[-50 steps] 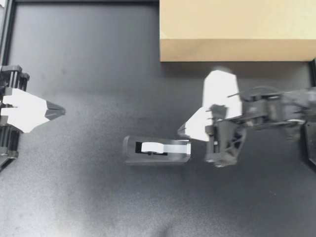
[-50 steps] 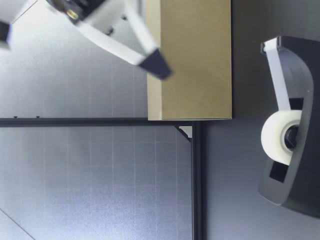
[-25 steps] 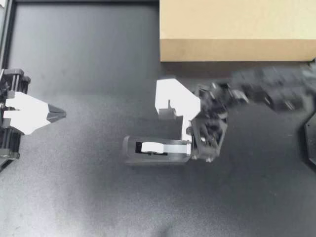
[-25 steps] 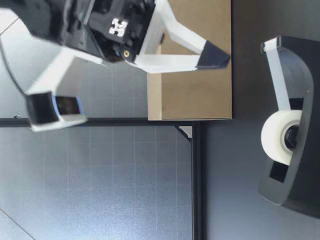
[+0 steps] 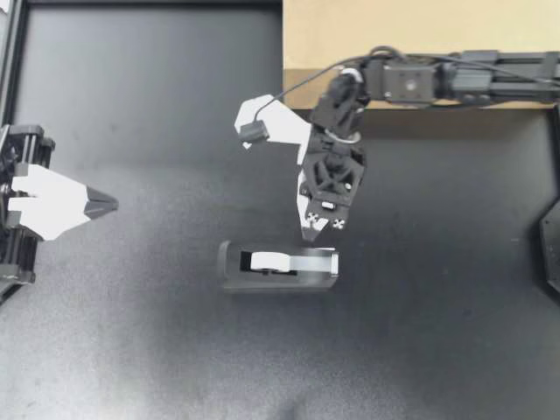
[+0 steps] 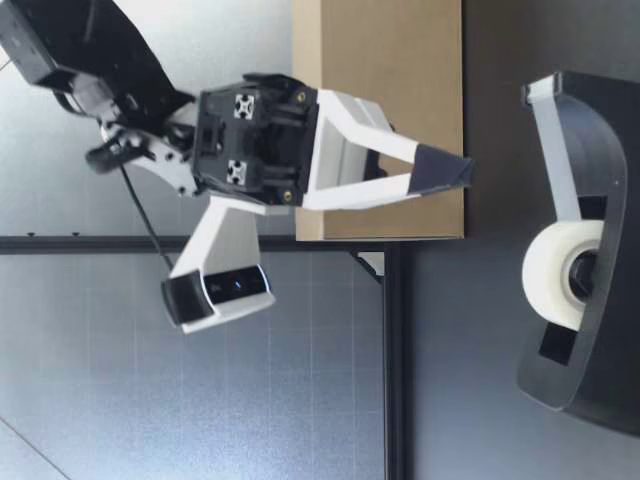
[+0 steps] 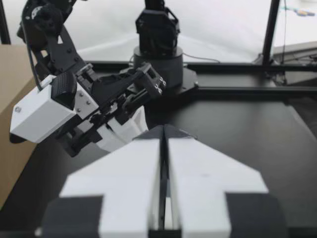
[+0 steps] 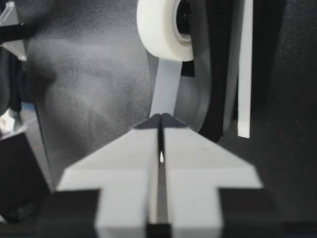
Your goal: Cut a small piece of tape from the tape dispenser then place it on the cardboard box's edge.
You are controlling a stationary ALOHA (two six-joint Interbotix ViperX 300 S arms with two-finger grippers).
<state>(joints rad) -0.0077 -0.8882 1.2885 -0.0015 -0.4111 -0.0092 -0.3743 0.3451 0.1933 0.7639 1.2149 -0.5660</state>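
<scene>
Top view: right claw (image 5: 311,233), clenched and empty, points at the tape dispenser (image 5: 278,266) at frame centre. Left claw (image 5: 103,204), clenched, sits at the left edge.

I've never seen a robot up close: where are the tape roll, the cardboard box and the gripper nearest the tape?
tape roll (image 6: 552,268), low view, on its white outer winding.
cardboard box (image 5: 411,24), top view, on its bare top face.
right gripper (image 5: 308,234), top view, between its closed fingertips.
</scene>
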